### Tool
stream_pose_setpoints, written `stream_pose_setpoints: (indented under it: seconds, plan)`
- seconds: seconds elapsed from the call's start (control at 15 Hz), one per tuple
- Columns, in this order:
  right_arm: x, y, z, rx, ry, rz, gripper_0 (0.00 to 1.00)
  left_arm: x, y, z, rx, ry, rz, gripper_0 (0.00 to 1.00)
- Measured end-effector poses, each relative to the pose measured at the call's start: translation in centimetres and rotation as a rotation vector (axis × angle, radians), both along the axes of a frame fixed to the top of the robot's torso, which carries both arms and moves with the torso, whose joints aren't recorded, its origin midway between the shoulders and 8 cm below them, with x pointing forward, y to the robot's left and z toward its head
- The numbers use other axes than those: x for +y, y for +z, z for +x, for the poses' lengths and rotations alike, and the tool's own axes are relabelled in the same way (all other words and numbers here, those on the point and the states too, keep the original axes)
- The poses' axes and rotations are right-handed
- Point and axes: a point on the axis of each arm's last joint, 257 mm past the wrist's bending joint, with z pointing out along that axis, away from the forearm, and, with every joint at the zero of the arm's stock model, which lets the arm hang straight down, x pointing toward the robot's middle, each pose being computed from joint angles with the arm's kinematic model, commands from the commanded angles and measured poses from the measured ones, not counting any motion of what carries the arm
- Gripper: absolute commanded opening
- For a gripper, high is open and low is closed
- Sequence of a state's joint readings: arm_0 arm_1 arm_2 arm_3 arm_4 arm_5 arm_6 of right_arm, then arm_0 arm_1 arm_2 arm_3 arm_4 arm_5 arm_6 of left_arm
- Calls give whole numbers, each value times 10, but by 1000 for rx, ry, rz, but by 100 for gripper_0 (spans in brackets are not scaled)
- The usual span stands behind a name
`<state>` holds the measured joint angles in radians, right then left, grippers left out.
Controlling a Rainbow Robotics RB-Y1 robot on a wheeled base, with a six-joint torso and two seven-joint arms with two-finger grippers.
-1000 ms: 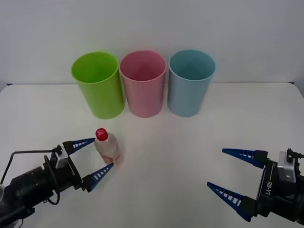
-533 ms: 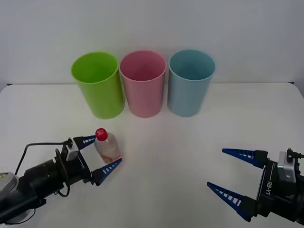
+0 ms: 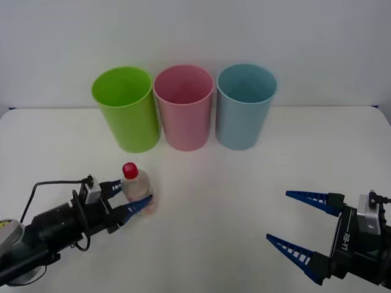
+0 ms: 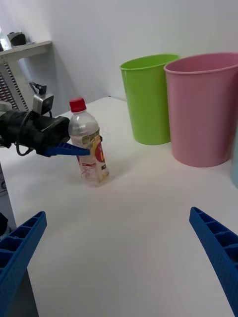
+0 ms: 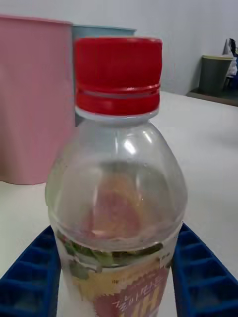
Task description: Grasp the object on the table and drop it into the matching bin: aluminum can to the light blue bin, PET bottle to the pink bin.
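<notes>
The bottle (image 3: 135, 189) stands upright on the white surface (image 3: 244, 177), open room around it, well short of the pink bin (image 3: 184, 107). The left end effector (image 3: 130, 195) has narrowed onto its sides since before. The right end effector (image 3: 302, 224) hangs wide.

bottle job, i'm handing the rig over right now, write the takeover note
Left gripper: fingers closed onto the small clear plastic bottle with a red cap, which stands upright on the white table.
Right gripper: open, parked at near right.
Tall pink plastic bin stands between the lime green bin and the light blue bin.
Done: grasp. Left: lift, drop into pink.
</notes>
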<state>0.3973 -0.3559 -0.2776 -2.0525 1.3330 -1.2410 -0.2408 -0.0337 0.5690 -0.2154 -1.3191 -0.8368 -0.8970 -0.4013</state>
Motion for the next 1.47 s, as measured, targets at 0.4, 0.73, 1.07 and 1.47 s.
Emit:
stream_pose_setpoints:
  seconds: [0.4, 0.73, 1.07, 1.47]
  plan:
    - [0, 0, 0, 0, 0, 0, 100, -5, 5, -9, -1, -31, -31, 19]
    - [0, 0, 0, 0, 0, 0, 100, -10, 58, 1, -93, -35, -43, 17]
    - [0, 0, 0, 0, 0, 0, 100, -20, 130, 13, -100, 3, -85, 14]
    - [0, 0, 0, 0, 0, 0, 100, -32, 209, 25, -166, 21, -94, 12]
